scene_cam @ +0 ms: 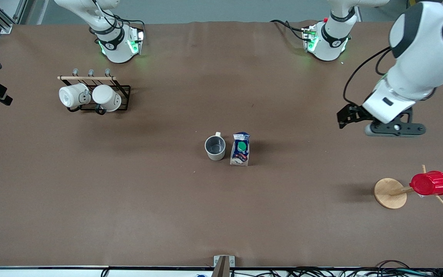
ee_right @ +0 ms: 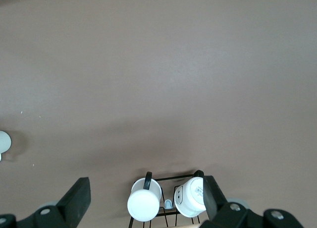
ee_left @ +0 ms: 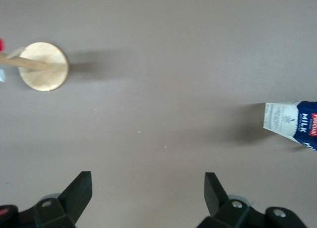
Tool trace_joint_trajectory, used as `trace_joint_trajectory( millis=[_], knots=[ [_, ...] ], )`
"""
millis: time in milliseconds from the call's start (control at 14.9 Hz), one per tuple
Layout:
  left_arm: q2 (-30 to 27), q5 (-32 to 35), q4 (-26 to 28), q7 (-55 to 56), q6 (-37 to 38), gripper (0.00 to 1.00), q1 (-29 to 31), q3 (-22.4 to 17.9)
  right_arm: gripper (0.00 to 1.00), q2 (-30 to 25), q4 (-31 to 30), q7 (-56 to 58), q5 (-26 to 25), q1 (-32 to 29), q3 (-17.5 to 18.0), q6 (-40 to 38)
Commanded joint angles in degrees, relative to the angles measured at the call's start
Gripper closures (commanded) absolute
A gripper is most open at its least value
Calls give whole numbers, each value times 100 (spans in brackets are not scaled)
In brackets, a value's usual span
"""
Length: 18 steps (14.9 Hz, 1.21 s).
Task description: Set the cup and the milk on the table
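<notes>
A wide brown counter (scene_cam: pixel 129 200), faintly creased, fills nearly the whole front view, with the two arm bases along its top edge and cables along the bottom. Near the middle of the frame the cup (scene_cam: pixel 215 147) stands upright, grey inside showing and handle toward the top; just beside it, toward the left arm's end, stands the milk (scene_cam: pixel 240 149) with its green cap up. The two look very close, though whether they touch cannot be told. The left gripper (scene_cam: pixel 379 125) hangs at the right edge of the front view, over bare counter above the wooden stand (scene_cam: pixel 390 193) that carries a red cup (scene_cam: pixel 430 183); in the left wrist view its jaws are spread wide and hold nothing, with the milk carton at that picture's right edge. The right gripper (ee_right: pixel 143 200) shows only at the left edge of the front view; its wrist view has it over the rack (scene_cam: pixel 100 98) with two white mugs (scene_cam: pixel 89 97) at the upper left of the front view, jaws spread and empty. Both task things appear set down already, so placing seems finished; what remains is likely only drawing the arms clear.
</notes>
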<state>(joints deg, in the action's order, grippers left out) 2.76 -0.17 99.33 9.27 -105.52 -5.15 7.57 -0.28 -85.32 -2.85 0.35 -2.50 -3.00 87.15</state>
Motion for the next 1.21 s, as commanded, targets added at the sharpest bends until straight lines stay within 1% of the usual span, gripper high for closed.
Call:
trace_joint_trajectory(
  millis=[0,403,537,671,940,1007,1141],
  knots=[
    [-162,-141,60,-258,58,0,163,7,0,20,77,265,9,31,-25,-76],
    [-100,-124,-291,-409,207,0,181,-2,0,20,77,364,9,31,-25,-84],
    [-57,-141,-554,-383,233,0,224,-2,0,20,77,355,9,31,-25,-84],
    [-30,-141,-730,-382,434,0,242,-2,0,20,77,355,9,31,-25,-84],
    [-65,-132,-828,-391,654,0,242,-10,0,20,68,355,9,31,-42,-84],
    [-83,-132,-819,-400,673,0,216,-36,0,20,77,346,9,31,-42,-84],
    [-127,-132,-793,-400,804,0,-11,-334,0,20,77,346,9,31,-42,-93]
  ],
)
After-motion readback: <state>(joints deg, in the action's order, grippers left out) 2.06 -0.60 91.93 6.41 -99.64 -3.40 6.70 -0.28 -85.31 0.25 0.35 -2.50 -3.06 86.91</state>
